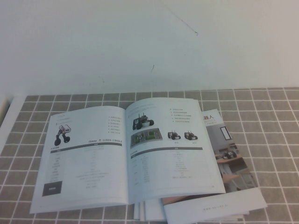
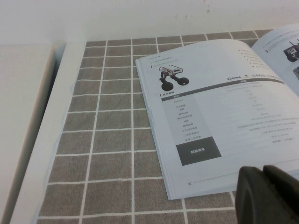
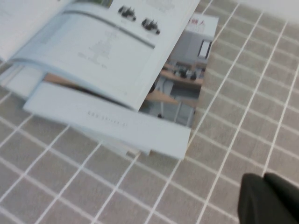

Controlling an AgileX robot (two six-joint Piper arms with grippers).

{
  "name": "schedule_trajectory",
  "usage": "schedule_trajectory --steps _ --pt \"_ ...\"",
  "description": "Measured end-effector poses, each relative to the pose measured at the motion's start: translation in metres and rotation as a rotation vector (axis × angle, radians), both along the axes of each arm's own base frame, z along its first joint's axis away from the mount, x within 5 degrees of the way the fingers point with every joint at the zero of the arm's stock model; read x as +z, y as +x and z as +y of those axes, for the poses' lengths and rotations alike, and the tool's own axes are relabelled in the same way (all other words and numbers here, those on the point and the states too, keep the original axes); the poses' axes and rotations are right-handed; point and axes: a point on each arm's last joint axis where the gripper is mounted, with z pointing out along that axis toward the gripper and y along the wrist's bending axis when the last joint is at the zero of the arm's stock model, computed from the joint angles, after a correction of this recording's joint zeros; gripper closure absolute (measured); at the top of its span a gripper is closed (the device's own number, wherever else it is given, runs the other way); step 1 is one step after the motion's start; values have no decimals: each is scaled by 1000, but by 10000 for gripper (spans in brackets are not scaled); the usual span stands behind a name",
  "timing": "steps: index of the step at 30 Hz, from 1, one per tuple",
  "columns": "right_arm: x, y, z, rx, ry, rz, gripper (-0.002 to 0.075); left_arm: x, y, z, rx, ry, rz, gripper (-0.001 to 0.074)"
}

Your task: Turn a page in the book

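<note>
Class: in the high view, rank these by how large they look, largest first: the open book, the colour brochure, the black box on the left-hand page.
1. Book
2. Brochure, partly hidden under the book
3. Black box

Neither claw appears in the high view.

The book (image 1: pixel 126 156) lies open on the tiled cloth (image 1: pixel 271 140) (partly covering a brochure (image 1: pixel 229 158)).

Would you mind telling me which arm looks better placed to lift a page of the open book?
Probably right: the right gripper hangs off the book's right side, by the right-hand page and its free edge. The left gripper sits over the left page's bottom edge.
</note>
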Motion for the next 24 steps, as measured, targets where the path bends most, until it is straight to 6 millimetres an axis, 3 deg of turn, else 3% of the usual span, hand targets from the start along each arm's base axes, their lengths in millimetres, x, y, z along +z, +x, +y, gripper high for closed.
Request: schedule_trajectory --steps 3,8,14,24 --pt "-5 -4 -5 -58 39 -112 727 0 0 0 0 0 -2 738" --pt "-33 -4 -16 -223 29 -293 727 0 0 0 0 0 -2 738" --pt "-81 0 -23 -370 7 -246 727 0 0 0 0 0 -1 738" --pt "-83 0 -26 -475 66 -231 727 0 0 0 1 -2 0 738"
